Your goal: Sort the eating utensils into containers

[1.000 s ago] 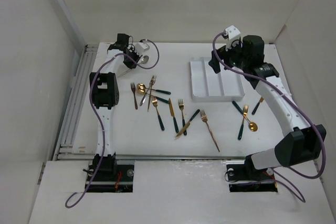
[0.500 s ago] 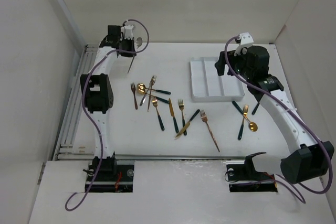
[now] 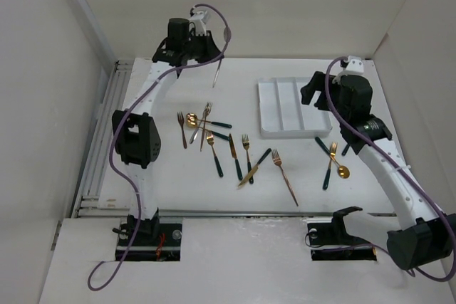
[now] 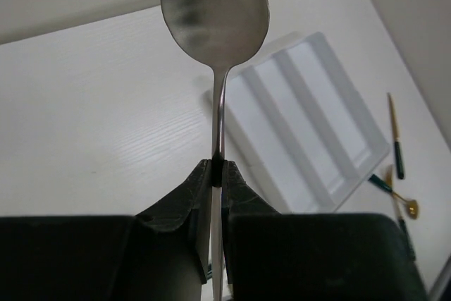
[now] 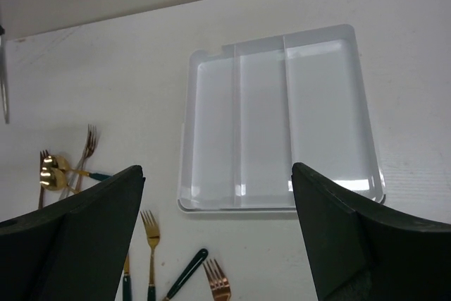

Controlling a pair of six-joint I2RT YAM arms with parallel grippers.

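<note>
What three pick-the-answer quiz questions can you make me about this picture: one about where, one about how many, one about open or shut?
1. How many compartments has the shallow white plastic tray?
A) two B) three C) five
2. Where is the shiny silver metal spoon?
A) in that tray B) lying flat among the forks C) pinched in the left gripper
3. How is the right gripper?
A) open and empty B) shut on a fork C) shut on a knife

Answers: B, two dividers split it into three; C, the jaws clamp its handle, bowl in the air; A, its jaws stand wide apart with nothing between.
</note>
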